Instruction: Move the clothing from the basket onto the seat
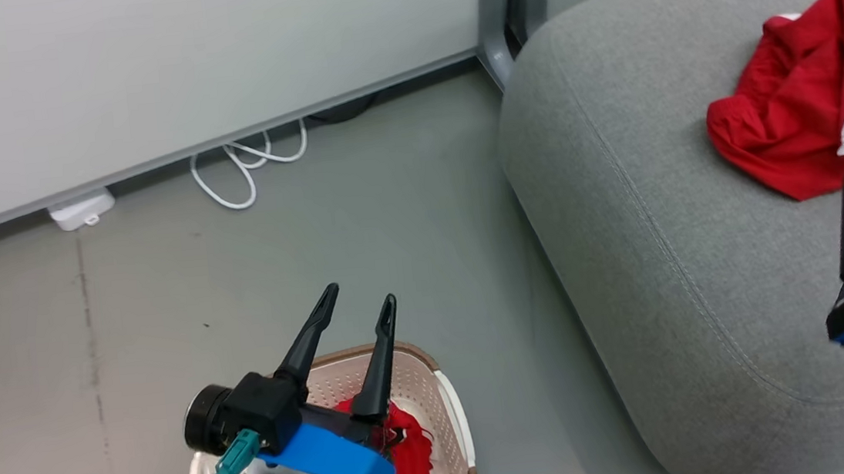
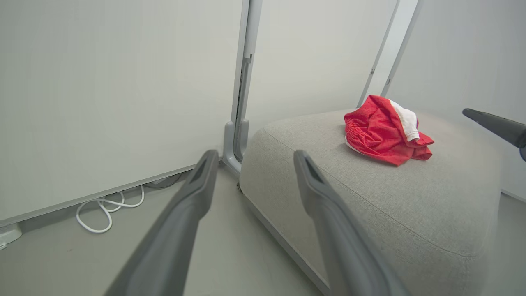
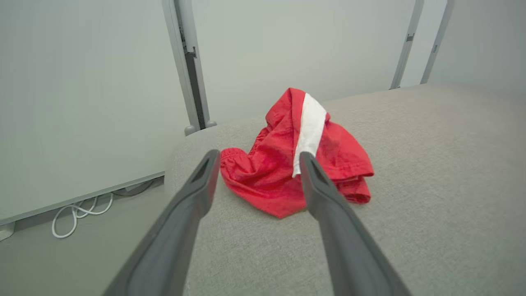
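Nearest, at the left gripper: stands wide open, holds nothing, crosses the basket in the head view, long dark tapered fingers pointing toward the wall.

Below it, the basket: cream plastic, perforated sides, rounded corners, a brown woven-look rim band. Sits on the floor to the left of the sofa, with a strip of bare floor between. Inside, partly hidden under the gripper's blue mount: a red garment, soft and crumpled, lying toward the basket's right side.

At the right gripper: likewise spread wide, grips nothing. Hovers over the sofa, tips near the second red garment and clear of it in the left wrist view.

On the sofa: light grey woven fabric, a rounded corner, a stitched seam following the edge. Offers broad bare cushion on every side of the second red garment, which lies well in from the seam. Bright red, heaped to a peak, with a white panel down one side and a gathered hem at the low edge.

Farther off: smooth grey floor, open from basket to wall. Along the foot of the pale wall panel, a looped white cable and a white plug block. At the sofa's far corner, a grey post.
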